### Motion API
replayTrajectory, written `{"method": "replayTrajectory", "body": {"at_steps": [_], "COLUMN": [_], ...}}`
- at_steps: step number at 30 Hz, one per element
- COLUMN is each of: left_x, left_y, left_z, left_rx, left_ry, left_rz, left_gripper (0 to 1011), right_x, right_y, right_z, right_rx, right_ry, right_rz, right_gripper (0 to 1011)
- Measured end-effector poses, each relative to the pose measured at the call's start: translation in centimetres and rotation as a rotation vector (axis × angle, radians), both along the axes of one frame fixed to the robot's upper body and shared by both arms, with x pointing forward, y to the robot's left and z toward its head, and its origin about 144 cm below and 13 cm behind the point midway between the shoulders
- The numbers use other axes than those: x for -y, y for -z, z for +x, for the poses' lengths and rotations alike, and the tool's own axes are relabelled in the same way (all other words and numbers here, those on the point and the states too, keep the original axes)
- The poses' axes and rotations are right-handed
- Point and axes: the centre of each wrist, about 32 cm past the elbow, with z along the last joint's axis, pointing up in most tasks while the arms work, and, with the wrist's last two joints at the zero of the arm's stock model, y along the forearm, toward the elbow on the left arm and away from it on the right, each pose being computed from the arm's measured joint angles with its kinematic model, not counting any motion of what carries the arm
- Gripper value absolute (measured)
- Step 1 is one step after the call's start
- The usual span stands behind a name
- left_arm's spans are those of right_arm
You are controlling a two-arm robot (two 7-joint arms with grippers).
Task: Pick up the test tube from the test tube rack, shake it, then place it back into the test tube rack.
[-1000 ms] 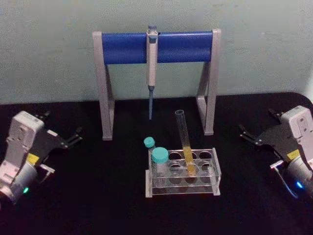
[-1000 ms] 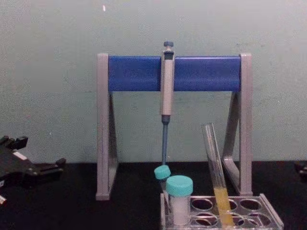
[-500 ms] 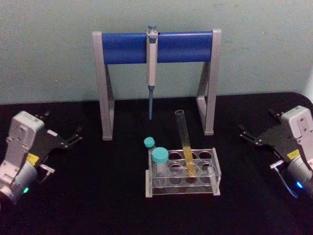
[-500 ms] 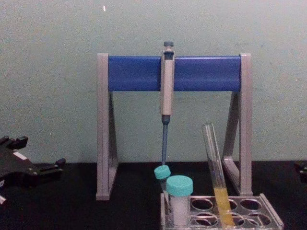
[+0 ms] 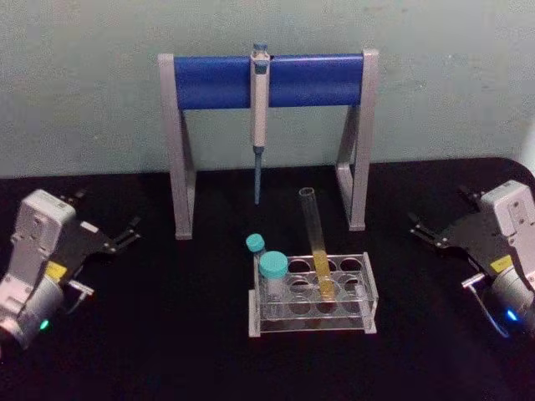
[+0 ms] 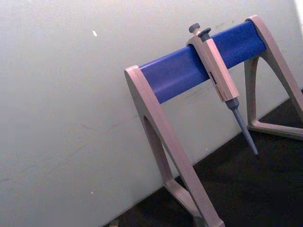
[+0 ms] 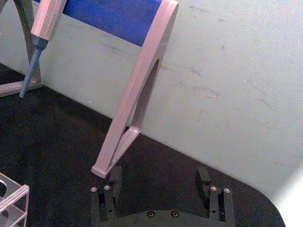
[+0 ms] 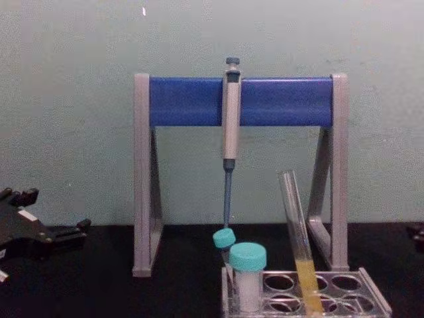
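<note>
- Left gripper (image 5: 107, 213) is held above the black table (image 5: 167, 334) way out on the left. Its fingers are spread apart with nothing between them. There's a yellow sticker on its wrist, but the print is too small to read.
- Pipette stand (image 5: 267, 81) is at the back, with the pipette (image 5: 259, 117) hanging tip-down off the blue bar.
- Test tube rack (image 5: 370, 294) is in the middle of the table, well apart from both grippers. Two teal-capped vials (image 5: 272, 267) stand at its left end.
- Test tube (image 5: 315, 238) stands in a hole just right of the vials. Its long axis is nearly upright with the round bottom down, and the open mouth tilts a bit left. Yellow liquid fills the lower part.
- Right gripper (image 5: 439, 209) is far right above the table with its jaws wide open and gripping nothing. It's closer to the tube than the left one.
</note>
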Motion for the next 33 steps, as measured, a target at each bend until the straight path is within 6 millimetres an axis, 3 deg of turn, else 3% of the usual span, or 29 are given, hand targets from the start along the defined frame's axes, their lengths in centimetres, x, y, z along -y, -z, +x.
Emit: {"method": "replayTrajectory", "body": {"at_steps": [19, 33], "left_x": [0.0, 0.0], "left_y": [0.0, 0.0], "left_z": [0.0, 0.0], "left_rx": [0.000, 0.000], "left_ry": [0.000, 0.000], "left_rz": [0.000, 0.000], "left_gripper": [1009, 1010], "right_x": [-0.4, -1.7], "right_y": [-0.5, -2.1], "right_z": [-0.2, -0.3], "right_rx": [-0.016, -0.101], "right_ry": [-0.030, -0.214], "right_rz": [0.022, 0.182], "right_gripper": [1000, 1000]}}
